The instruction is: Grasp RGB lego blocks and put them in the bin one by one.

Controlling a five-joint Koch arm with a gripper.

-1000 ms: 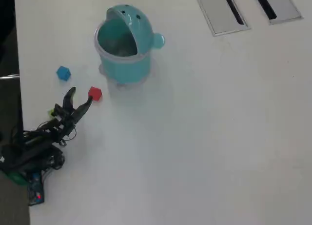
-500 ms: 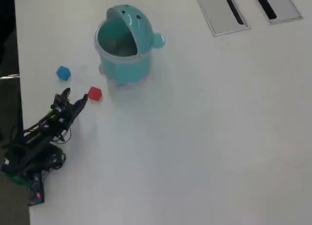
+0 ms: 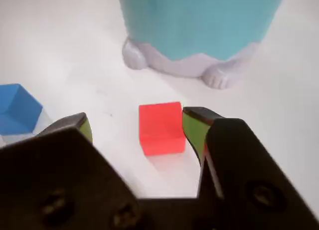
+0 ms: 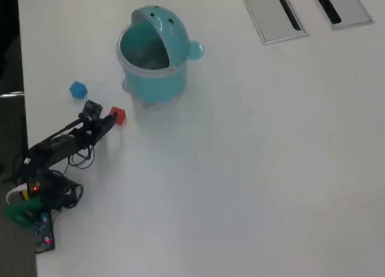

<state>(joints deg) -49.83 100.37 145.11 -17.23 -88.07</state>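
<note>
In the wrist view, blue block (image 3: 17, 109) sits far left. The hand (image 3: 137, 127) is spread wide around the red block (image 3: 160, 127), right tip touching it. Closing now could shove it sideways on the worktop (image 3: 65, 50). Bin (image 3: 199, 23) stands just beyond.

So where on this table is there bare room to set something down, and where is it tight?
Bare: the wide white stretch of table right of the bin and below the two grey slots. Crowded: the left edge, where the gripper, red block and blue block cluster by the bin.
</note>
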